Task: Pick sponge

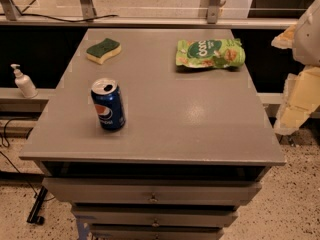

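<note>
The sponge [103, 50] lies flat at the far left of the grey cabinet top [190, 114]. It has a dark green scouring top on pale yellow foam, with wavy sides. My gripper [296, 106] shows as pale yellow and white parts at the right edge of the camera view, beyond the cabinet's right side. It is far from the sponge and holds nothing that I can see.
A blue Pepsi can [108, 104] stands upright at the front left of the top. A glossy green snack pouch [210, 53] lies at the far right. A white pump bottle [23, 82] stands on a ledge to the left. Drawers [152, 194] are below.
</note>
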You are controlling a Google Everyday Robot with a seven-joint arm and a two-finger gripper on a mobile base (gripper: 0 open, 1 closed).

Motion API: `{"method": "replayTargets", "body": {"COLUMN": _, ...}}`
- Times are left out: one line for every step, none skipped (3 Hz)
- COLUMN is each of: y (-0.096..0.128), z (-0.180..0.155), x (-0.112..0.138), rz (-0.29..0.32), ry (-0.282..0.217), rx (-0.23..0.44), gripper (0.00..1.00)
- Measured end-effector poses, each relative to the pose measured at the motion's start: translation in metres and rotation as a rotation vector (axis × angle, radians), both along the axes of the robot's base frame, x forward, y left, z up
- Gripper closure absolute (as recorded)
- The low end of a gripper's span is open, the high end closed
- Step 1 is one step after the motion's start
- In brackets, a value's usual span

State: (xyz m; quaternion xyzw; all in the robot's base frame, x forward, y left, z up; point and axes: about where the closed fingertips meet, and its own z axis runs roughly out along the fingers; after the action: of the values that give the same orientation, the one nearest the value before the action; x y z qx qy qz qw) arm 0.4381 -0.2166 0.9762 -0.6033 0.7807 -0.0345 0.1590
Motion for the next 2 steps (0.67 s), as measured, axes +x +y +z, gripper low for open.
{"method": "replayTargets", "body": {"y": 0.000, "z": 0.000, "x": 0.000, "rz": 0.000, "ry": 0.000, "rx": 0.000, "gripper": 0.00}}
{"method": "replayTargets", "body": {"y": 0.010, "z": -0.002, "x": 0.012, "rz": 0.012, "ry": -0.024, "rx": 0.015, "gripper": 0.00}}
